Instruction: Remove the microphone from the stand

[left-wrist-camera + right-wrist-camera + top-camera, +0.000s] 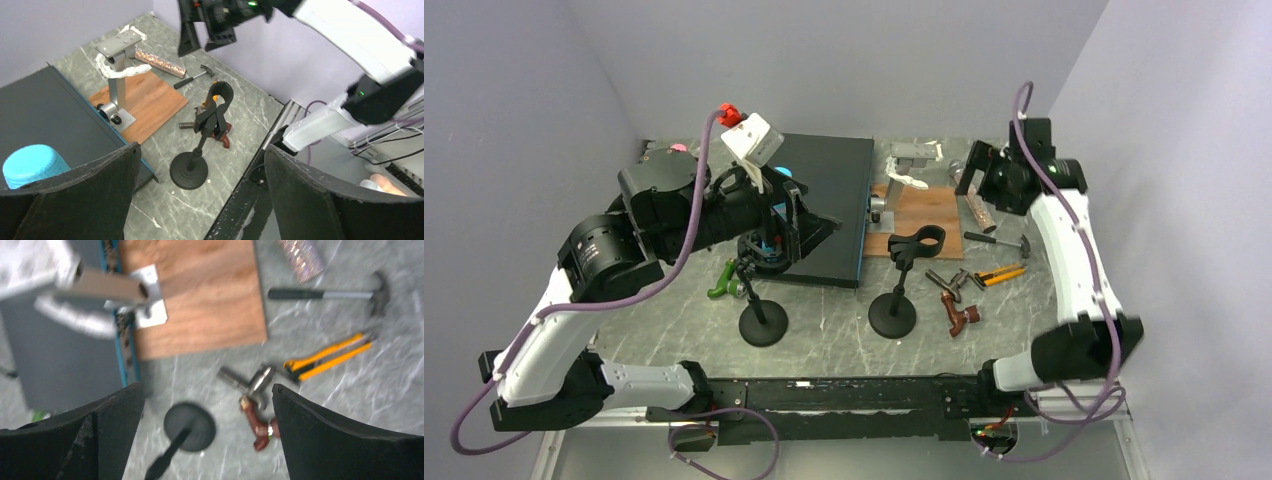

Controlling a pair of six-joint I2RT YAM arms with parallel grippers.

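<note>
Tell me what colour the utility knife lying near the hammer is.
Yellow-orange with black trim. The utility knife shows best in the right wrist view.

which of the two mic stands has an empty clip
The right stand, near the wooden board: its forked clip is open and bare. The left stand has its top hidden under the left arm.

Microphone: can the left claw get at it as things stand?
Likely yes. The left claw is open, and the microphone, its cyan head showing, sits right beside one finger with nothing between them. But the head lies outside the gap, so the claw would probably need to shift sideways first.
</note>
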